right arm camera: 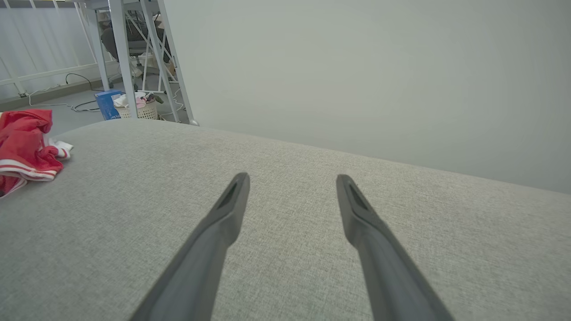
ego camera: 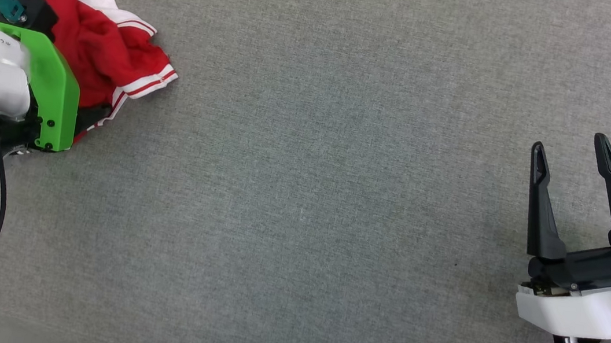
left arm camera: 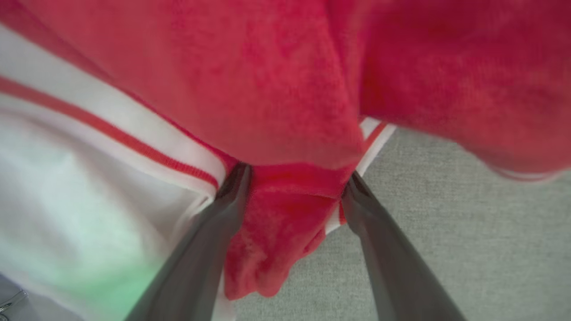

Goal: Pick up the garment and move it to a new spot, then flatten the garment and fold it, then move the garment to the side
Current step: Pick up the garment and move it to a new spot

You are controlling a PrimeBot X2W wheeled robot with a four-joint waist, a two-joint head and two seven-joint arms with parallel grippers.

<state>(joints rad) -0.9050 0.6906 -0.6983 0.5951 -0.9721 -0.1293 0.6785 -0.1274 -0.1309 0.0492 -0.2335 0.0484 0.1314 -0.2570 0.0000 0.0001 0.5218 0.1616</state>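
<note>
First step in hand, by the look of it: picking up the garment (ego camera: 105, 48), heaped red and white at the far left of the grey counter (ego camera: 308, 195). Left tool (left arm camera: 294, 178) spread wide, a red fold between its fingers (left arm camera: 214, 232) but not yet pinched; right tool (ego camera: 570, 143) likewise released, well apart over bare counter. Next, probably: squeeze shut on the fold, then lift clear.

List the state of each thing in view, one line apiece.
garment: crumpled in a heap on the grey surface, not yet flattened or folded.
left gripper: open, jaws astride a red fold of the garment.
right gripper: open, holding nothing, well apart from the garment.
</note>
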